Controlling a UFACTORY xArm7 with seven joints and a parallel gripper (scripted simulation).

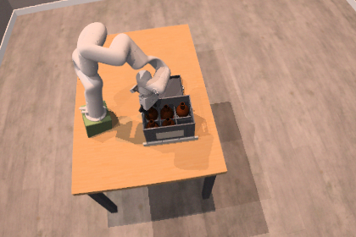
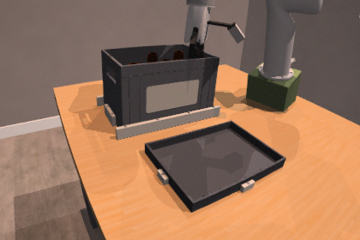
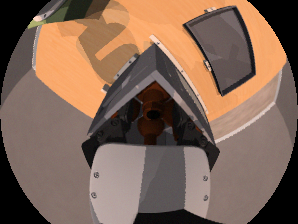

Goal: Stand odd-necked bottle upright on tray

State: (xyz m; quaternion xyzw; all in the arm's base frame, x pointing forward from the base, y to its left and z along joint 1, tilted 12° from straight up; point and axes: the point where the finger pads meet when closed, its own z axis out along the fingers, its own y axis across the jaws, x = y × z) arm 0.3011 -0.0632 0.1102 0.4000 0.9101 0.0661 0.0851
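Five brown bottles stand in the crate (image 1: 148,135) (image 2: 134,98) (image 3: 131,82): back left (image 1: 151,114), back middle (image 1: 166,112), back right (image 1: 182,109), front left (image 1: 152,124) and front middle (image 1: 168,123). The front right compartment shows no bottle. My gripper (image 1: 143,108) (image 2: 196,50) (image 3: 153,102) is open, pointing down at the crate's left end, with its fingers on either side of a bottle's mouth in the wrist view. The fingertips are partly hidden by the crate wall. The tray (image 1: 173,87) (image 2: 210,158) (image 3: 227,50) lies level and empty. Neck widths are too small to compare.
Pale rails (image 1: 170,141) (image 2: 169,123) lie along the crate's foot. Small pale blocks (image 2: 248,186) (image 3: 207,65) sit against the tray's edges. The green base block (image 1: 98,126) (image 2: 273,91) carries the arm. The crate's walls and dividers stand close around the fingers.
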